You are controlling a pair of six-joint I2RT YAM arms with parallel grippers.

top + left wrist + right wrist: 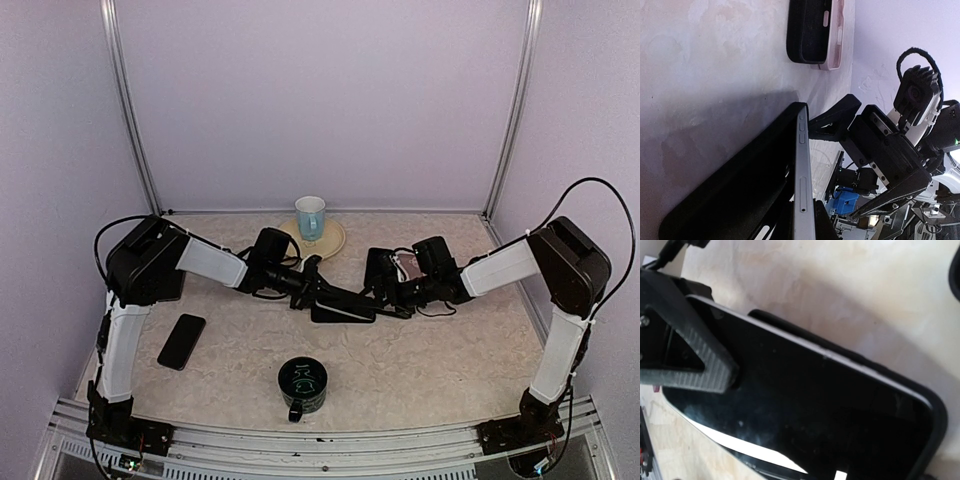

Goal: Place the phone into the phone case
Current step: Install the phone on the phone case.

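Note:
The phone is held tilted above the table's middle, its dark screen facing the right wrist camera. Its silver side edge rests in the black phone case, whose rim wraps the far end. My left gripper is shut on the phone from the left. Coming from the right, my right gripper stands open, and one finger presses its tip onto the screen. The other finger is out of the right wrist view.
A second black phone lies flat near the left arm. A black and pink case lies behind the right gripper. A pale cup stands on a plate at the back, a dark mug at the front.

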